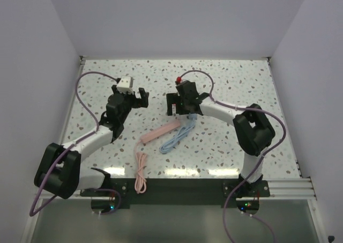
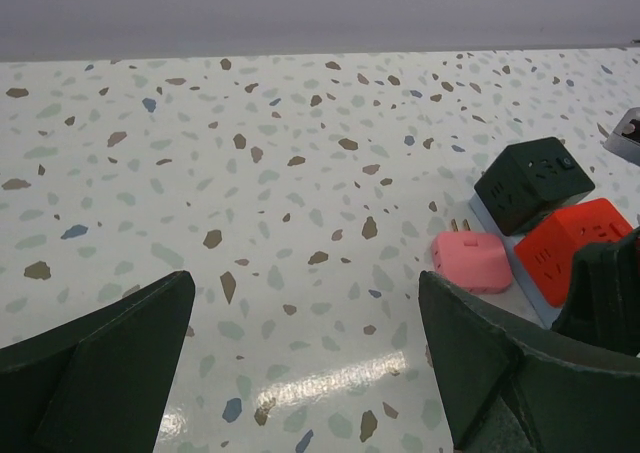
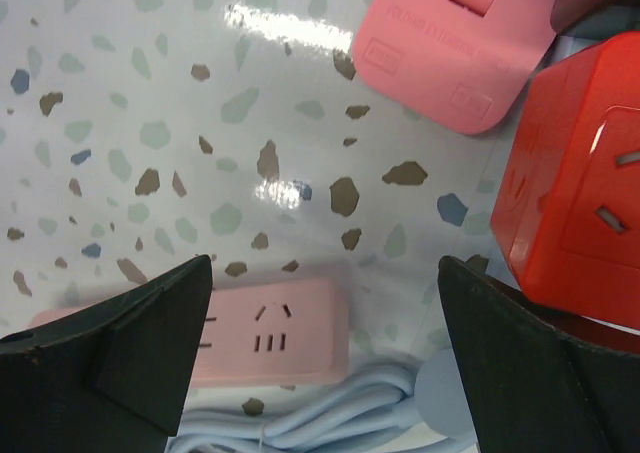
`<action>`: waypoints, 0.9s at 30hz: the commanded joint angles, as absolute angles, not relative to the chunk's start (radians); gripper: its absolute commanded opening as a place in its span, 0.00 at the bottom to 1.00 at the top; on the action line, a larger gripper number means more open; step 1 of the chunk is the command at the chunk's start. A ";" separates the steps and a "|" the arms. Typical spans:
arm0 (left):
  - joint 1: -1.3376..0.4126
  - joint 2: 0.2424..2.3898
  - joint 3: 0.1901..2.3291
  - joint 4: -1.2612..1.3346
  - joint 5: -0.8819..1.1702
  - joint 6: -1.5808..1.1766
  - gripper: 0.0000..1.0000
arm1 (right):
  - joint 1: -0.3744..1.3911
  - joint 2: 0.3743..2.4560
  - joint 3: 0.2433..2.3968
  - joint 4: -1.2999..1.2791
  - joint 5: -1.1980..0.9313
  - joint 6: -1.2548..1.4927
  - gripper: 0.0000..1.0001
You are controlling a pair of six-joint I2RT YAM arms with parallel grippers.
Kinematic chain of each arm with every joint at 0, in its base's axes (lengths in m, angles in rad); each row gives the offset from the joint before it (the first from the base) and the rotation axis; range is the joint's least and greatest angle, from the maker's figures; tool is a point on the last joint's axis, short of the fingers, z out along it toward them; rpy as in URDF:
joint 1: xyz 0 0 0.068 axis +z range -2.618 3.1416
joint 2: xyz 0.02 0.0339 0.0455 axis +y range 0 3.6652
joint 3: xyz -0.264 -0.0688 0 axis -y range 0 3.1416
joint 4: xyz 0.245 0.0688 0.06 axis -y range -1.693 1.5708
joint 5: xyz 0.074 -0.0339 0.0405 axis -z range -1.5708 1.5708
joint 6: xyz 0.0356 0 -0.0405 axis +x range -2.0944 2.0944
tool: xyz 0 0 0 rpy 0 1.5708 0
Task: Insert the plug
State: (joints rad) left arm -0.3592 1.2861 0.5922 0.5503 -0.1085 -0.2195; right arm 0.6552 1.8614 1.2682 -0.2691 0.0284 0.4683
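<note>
we log the left gripper [image 2: 305,303] spread wide and empty, with open table [image 2: 200,153] ahead of it. the pink plug [image 2: 472,261] lies flat just beside the red cube [image 2: 575,248]. the right gripper [image 3: 325,273] is also spread and empty, over the pink power strip [image 3: 270,343] end.

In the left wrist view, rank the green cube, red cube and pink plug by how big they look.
1 and 2, unranked: green cube and red cube. They look about alike, and the red one is partly hidden.
3. pink plug, clearly the smallest.
</note>
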 commanded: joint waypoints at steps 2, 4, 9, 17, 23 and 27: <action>-0.353 1.295 0.595 0.583 -0.115 -0.202 1.00 | 0.657 1.928 1.357 -0.244 0.161 0.492 0.99; -0.353 1.295 0.594 0.583 -0.115 -0.199 1.00 | 0.657 1.963 1.390 -0.262 0.186 0.494 0.99; -0.353 1.295 0.588 0.594 -0.121 -0.193 1.00 | 0.655 1.990 1.393 -0.272 0.259 0.506 0.99; -0.353 1.292 0.584 0.597 -0.112 -0.193 1.00 | 0.657 2.039 1.423 -0.222 0.282 0.537 0.99; -0.353 1.289 0.581 0.598 -0.100 -0.198 1.00 | 0.655 2.105 1.493 -0.216 0.321 0.561 0.99; -0.353 1.279 0.575 0.601 -0.098 -0.199 1.00 | 0.657 2.146 1.541 -0.213 0.366 0.566 0.99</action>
